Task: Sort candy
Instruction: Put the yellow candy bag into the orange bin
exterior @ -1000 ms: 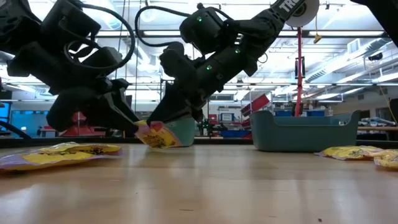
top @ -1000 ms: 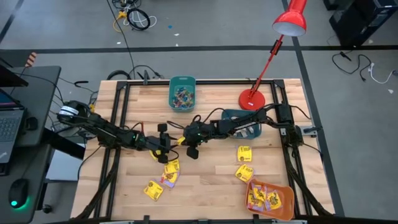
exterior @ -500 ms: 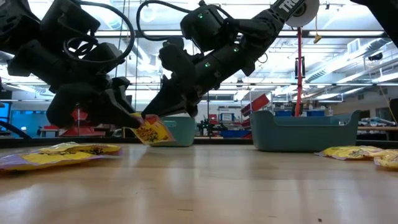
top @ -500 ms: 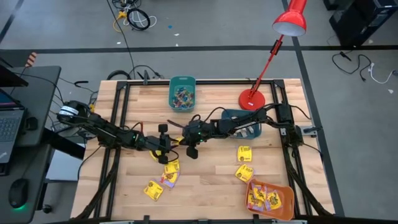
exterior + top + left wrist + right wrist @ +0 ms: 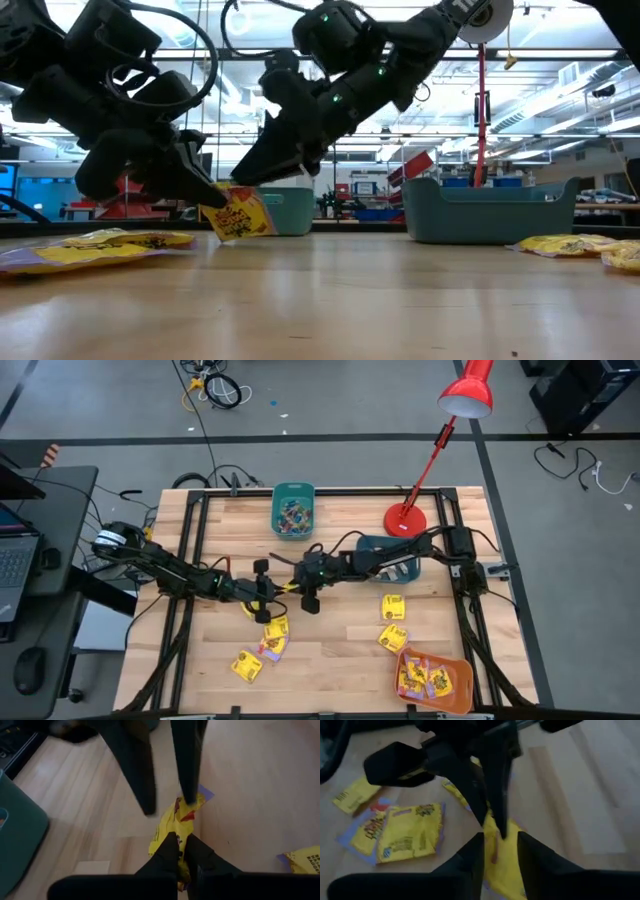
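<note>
Wooden table (image 5: 340, 660) in the middle: the left gripper (image 5: 208, 192) pinches 1 yellow candy packet (image 5: 236, 213) just above it while the right gripper (image 5: 496, 851) spreads apart, so next I think the left gripper lets go of it.

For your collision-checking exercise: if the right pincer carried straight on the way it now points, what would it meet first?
Most likely the yellow candy packet pinched in the left pincer, directly ahead of the right pincer, whose fingers are parted. Depth between them is hard to judge.
</note>
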`<action>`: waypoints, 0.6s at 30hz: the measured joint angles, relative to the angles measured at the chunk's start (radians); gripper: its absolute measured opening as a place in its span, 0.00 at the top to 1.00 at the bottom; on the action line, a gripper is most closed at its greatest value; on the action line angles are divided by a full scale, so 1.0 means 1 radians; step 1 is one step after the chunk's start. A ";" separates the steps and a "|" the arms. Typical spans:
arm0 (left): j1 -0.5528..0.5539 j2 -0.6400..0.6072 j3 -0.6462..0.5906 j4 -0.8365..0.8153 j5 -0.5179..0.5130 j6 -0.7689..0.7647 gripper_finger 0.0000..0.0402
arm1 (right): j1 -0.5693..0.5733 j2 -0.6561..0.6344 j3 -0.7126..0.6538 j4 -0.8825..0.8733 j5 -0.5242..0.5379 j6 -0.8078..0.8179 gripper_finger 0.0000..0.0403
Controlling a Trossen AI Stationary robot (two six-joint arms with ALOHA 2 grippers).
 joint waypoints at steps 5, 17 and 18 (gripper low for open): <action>0.000 0.000 0.000 0.004 0.000 -0.047 0.99 | 0.026 -0.077 0.000 -0.112 0.116 -0.076 0.70; 0.000 -0.001 0.000 0.279 0.029 0.012 1.00 | 0.191 -0.254 0.001 -0.379 0.466 -0.203 0.69; 0.000 -0.001 0.000 0.299 0.032 0.021 1.00 | 0.206 -0.268 0.001 -0.396 0.497 -0.203 0.70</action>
